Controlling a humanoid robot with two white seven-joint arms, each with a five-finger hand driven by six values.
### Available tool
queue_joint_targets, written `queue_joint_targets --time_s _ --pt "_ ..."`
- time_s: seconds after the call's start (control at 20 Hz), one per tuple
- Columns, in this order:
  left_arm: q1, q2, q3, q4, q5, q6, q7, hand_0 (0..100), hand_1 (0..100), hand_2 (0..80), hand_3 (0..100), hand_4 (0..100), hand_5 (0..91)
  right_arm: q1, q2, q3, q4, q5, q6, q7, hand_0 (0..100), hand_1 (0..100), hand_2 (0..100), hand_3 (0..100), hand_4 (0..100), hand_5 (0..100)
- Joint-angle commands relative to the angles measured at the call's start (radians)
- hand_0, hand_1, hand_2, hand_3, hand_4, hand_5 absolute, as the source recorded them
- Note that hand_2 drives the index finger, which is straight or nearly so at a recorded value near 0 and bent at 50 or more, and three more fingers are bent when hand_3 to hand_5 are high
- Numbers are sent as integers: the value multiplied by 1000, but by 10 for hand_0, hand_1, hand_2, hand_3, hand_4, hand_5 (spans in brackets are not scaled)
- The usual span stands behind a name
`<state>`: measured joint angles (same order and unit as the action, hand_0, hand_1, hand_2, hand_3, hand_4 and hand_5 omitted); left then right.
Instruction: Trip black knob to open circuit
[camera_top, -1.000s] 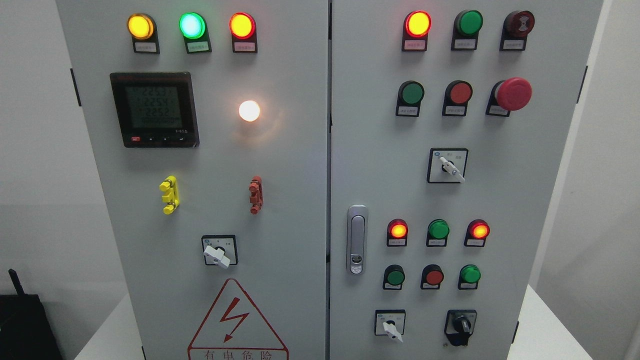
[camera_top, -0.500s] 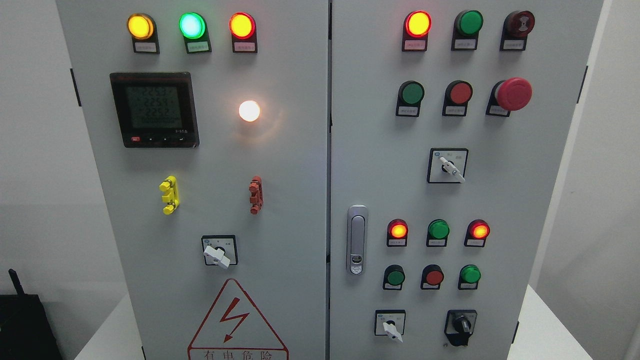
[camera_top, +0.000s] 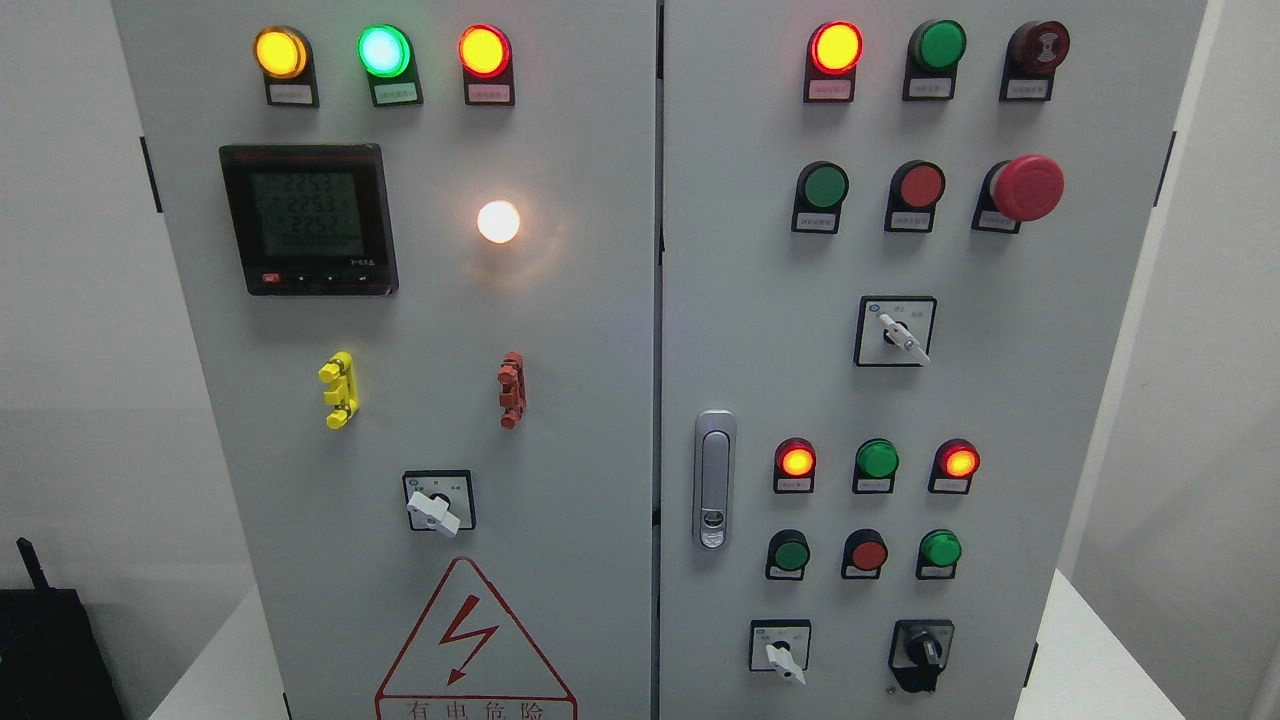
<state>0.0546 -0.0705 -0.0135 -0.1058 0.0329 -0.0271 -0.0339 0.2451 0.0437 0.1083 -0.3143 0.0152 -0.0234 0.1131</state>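
Lower right of the grey metal cabinet (camera_top: 1000, 400): black rotary knob (camera_top: 922, 652) untouched, handle upright. Neither hand in view, so finger state cannot be told. Whole task remains.

grey cabinet (camera_top: 600, 330), black knob (camera_top: 922, 652), red mushroom button (camera_top: 1027, 187), yellow clip (camera_top: 339, 390)

Grey control cabinet (camera_top: 600, 330), two doors, lamps lit.
Black knob (camera_top: 924, 653) sits lower right, apparently pointing upward; white selector (camera_top: 782, 657) just left.
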Motion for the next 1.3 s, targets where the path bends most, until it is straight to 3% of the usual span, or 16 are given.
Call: queue_joint_targets --time_s 0.0,0.2,0.35,0.45,0.75,1.05,1.25 --pt "-2 -2 1 0 2 -2 0 120 389 0 0 0 0 26 1 -5 -72 -6 -10 -12 0 107 0 0 0 0" --pt "-2 -2 1 0 2 -2 0 120 389 0 0 0 0 62 1 -5 -195 -7 -29 -44 0 103 0 15 0 0" --pt "-2 -2 1 0 2 -2 0 120 389 0 0 0 0 66 -1 -2 -216 -8 -113 -90 0 103 0 184 110 4" --pt "-2 0 1 0 2 0 0 120 389 0 0 0 0 62 -2 -2 -219 -8 -167 -99 0 103 0 348 225 81" --pt "-2 -2 1 0 2 -2 0 120 389 0 0 0 0 66 -7 5 -287 -32 -348 -122 0 87 0 644 395 242" --pt "-2 0 1 0 2 -2 0 120 389 0 0 0 0 80 -13 22 -434 -44 -417 -154 0 50 0 727 548 423" --pt "-2 -2 1 0 2 -2 0 120 389 0 0 0 0 79 -28 30 -495 -56 -506 -208 0 38 0 768 605 487"
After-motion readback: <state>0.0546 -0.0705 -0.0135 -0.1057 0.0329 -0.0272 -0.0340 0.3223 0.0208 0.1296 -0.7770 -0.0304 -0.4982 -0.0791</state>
